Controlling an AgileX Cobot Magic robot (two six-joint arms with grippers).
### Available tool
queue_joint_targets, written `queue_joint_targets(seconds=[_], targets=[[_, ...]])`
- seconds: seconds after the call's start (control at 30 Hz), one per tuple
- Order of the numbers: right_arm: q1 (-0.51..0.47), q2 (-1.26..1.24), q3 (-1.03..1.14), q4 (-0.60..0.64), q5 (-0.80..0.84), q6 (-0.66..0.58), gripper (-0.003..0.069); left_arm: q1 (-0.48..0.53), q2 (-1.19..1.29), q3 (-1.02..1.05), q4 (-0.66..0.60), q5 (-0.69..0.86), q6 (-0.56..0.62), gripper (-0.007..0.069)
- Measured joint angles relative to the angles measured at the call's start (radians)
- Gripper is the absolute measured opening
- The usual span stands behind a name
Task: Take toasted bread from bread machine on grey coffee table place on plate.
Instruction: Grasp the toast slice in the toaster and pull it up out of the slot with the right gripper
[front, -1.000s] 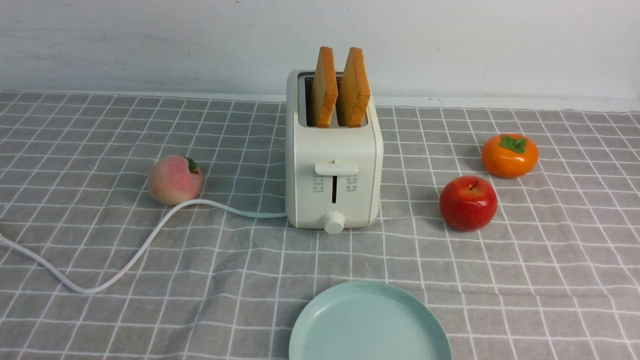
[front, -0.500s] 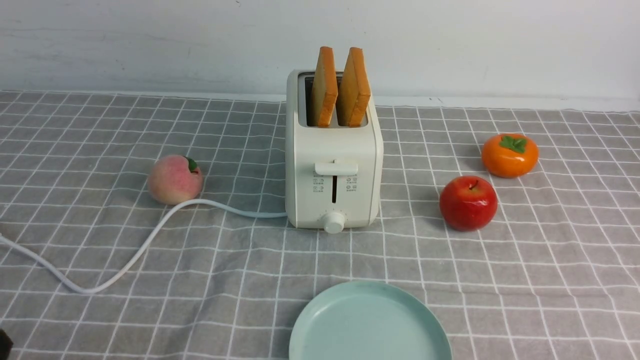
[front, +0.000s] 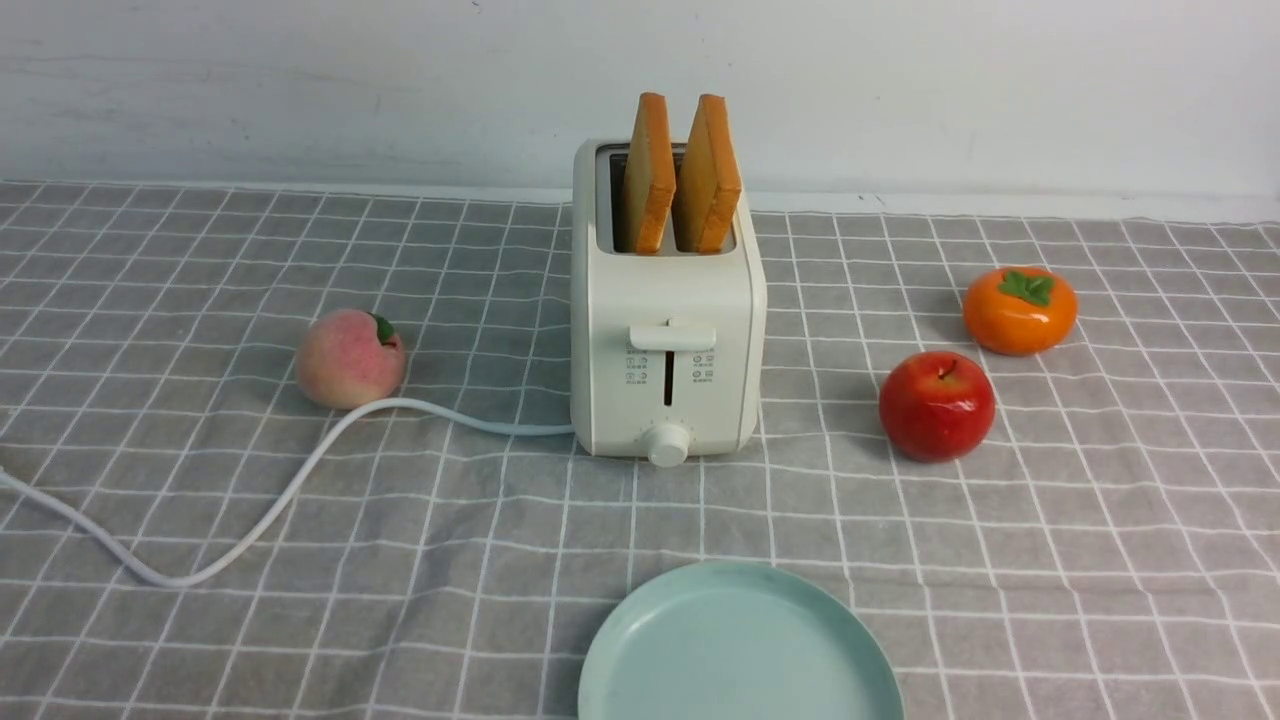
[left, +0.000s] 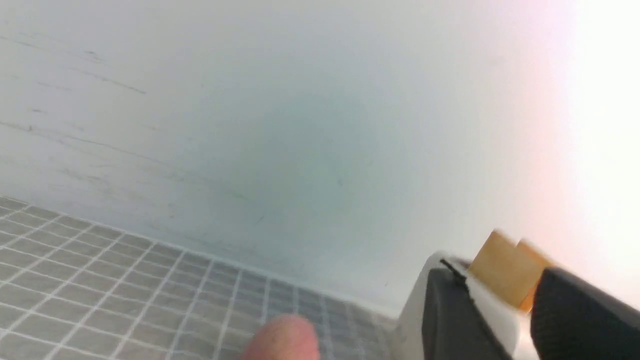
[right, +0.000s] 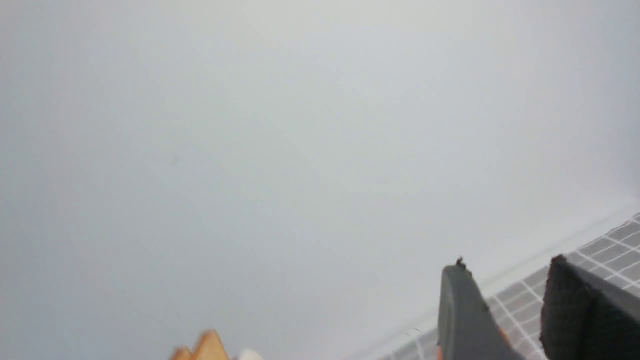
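Two slices of toast stand upright in the toaster (front: 665, 330), the left slice (front: 648, 180) and the right slice (front: 708, 178) side by side, their tops poking out of the slots. The toaster sits on the checked table (front: 1000, 560) near the middle of its far edge, and the plate (front: 740, 650) lies at the near edge in front of it. A peach (front: 350, 358) rests toward the left edge, just beside the white cord (front: 280, 490). An apple (front: 936, 405) and a persimmon (front: 1019, 311) sit toward the right edge. The left gripper (left: 495, 285) and right gripper (right: 507, 285), seen only from their wrist cameras, are both released, fingers spread apart.
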Motion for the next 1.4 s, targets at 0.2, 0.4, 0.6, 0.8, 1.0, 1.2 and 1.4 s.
queue_joint_targets(seconds=[0.2, 0.4, 0.6, 0.8, 1.0, 1.2, 1.4], targets=[[0.000, 0.013, -0.115, -0.086, 0.067, 0.081, 0.0239, 0.000, 0.000, -0.087, -0.025, -0.041, -0.116, 0.0237], [0.000, 0.250, -0.498, -0.135, 0.264, 0.151, 0.0239, 0.000, 0.192, -0.431, -0.037, 0.038, -0.257, 0.0237], [0.000, 0.559, -0.870, -0.209, 0.569, 0.089, 0.0239, 0.003, 0.495, -0.781, -0.005, 0.472, -0.317, 0.0237], [0.000, 0.832, -1.018, -0.280, 0.767, -0.038, 0.0239, 0.004, 0.720, -0.902, 0.129, 0.871, -0.195, 0.0237], [0.024, 1.010, -1.020, -0.123, 0.807, -0.066, 0.0239, 0.005, 0.824, -0.901, 0.149, 1.010, -0.139, 0.0237], [0.138, 1.235, -1.091, 0.118, 0.973, -0.417, 0.0239, -0.016, 0.869, -0.864, -0.074, 1.011, -0.055, 0.0237], [0.241, 1.518, -1.370, 0.251, 1.095, -0.693, 0.0249, -0.152, 0.891, -0.818, -0.176, 1.009, 0.104, 0.0237]])
